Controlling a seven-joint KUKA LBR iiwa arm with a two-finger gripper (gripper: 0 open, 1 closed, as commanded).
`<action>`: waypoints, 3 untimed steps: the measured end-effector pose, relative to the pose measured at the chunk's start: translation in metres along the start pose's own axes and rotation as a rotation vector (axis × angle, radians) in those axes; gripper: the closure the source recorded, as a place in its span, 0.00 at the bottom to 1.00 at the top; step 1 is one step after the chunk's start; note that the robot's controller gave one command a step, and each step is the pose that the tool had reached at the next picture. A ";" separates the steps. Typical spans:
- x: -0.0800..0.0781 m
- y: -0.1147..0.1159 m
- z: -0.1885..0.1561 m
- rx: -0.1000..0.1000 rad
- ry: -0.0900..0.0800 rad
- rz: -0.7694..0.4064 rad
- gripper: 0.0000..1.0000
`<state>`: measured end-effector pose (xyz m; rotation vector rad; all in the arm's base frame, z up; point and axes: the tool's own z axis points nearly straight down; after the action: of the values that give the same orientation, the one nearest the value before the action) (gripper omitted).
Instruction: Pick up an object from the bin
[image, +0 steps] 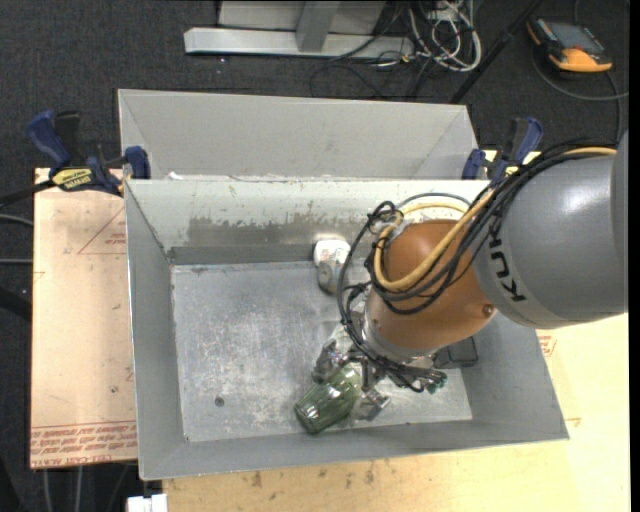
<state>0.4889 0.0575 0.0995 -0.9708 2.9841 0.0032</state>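
Note:
My gripper (350, 368) is low over the front middle of the bin floor, mostly hidden under the arm's orange cover. Right below it lies a translucent green, bottle-like thing (325, 405) on its side, its upper end touching the gripper's metal parts. A small white lump (331, 254) rests against the back wall, apart from the gripper. A flat black thing (462, 351) peeks out from under the arm at the right.
The arm with its orange cover and cables hangs over the right half of the bin. The left half of the floor is bare grey metal. The front wall is close in front of the green thing.

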 end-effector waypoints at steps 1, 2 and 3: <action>0.000 0.000 0.000 0.000 0.000 0.000 1.00; 0.011 -0.039 0.008 -0.013 -0.017 -0.035 1.00; 0.018 -0.057 0.007 0.006 -0.027 -0.028 1.00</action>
<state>0.5081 0.0005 0.0921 -1.0037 2.9443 0.0063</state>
